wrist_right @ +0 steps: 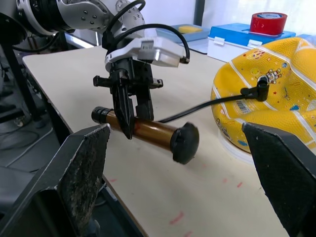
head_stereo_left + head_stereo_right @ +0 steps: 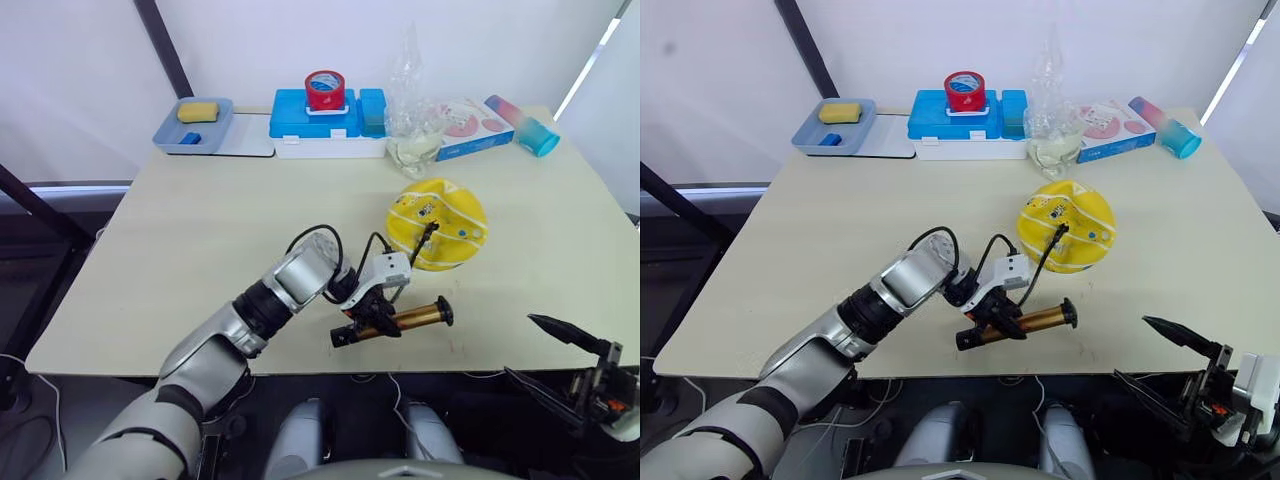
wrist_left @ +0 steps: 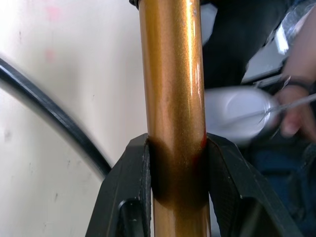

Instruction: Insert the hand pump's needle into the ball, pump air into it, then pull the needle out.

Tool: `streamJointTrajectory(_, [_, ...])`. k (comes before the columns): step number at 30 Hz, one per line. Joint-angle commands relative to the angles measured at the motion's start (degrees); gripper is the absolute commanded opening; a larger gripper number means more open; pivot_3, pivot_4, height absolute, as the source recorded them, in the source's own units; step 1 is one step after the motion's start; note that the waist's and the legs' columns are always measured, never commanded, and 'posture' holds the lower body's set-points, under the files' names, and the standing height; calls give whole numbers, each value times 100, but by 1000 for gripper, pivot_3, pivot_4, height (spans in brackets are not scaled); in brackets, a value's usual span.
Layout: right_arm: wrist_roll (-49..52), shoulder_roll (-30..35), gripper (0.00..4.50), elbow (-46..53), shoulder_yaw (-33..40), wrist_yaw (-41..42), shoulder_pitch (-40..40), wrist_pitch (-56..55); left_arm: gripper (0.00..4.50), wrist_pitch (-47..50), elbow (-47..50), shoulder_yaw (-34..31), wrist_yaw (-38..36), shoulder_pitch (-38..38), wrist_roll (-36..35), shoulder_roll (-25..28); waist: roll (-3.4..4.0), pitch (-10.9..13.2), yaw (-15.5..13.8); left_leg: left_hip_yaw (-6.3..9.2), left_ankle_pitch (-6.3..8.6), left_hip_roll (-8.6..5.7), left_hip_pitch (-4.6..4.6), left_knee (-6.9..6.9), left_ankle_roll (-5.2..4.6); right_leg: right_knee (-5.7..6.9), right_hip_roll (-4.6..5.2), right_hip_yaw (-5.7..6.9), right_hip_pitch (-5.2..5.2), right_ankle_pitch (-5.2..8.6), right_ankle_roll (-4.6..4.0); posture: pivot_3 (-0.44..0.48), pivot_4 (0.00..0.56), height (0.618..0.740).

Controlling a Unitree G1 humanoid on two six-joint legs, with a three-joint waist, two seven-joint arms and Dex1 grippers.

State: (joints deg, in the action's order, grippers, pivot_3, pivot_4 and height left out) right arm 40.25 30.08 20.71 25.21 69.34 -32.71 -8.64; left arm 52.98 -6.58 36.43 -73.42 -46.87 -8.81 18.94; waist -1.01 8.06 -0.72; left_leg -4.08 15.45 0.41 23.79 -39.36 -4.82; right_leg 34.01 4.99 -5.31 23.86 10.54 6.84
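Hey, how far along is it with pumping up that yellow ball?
Done: the hose end sits plugged into the ball, so the needle looks inserted. In hand: the left pincer is shut on the hand pump, lying on the table. Left: pumping, since the ball looks dented, then pulling the needle out. The right pincer waits open.

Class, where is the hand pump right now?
The hand pump lies near the table's front edge, gripped by the left gripper, just in front of the yellow ball.
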Motion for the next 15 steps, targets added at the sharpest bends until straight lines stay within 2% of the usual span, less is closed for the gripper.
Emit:
streamJointTrajectory(1, [237,72,4500,254,163,-72,22,107,1061,-387,304,-431,-38,95,-348,-25,0,0,-4,0,0,0,1,0,0,0,0,0,0,0,0,0,150,729])
streamJointTrajectory(10, [714,142,4500,552,285,-507,172,680,1061,-1596,235,-1089,-166,717,-877,-92,1,-1,0,-1,-1,0,-2,0,2,-1,2,1,-5,-1,-2,0,150,729])
streamJointTrajectory(15, [930,44,4500,865,141,-1164,378,1110,1061,-2599,-15,-1543,-241,1198,-1189,-408,2,-2,-6,0,-1,-1,-2,0,2,-6,8,4,-6,-1,-2,0,150,729])
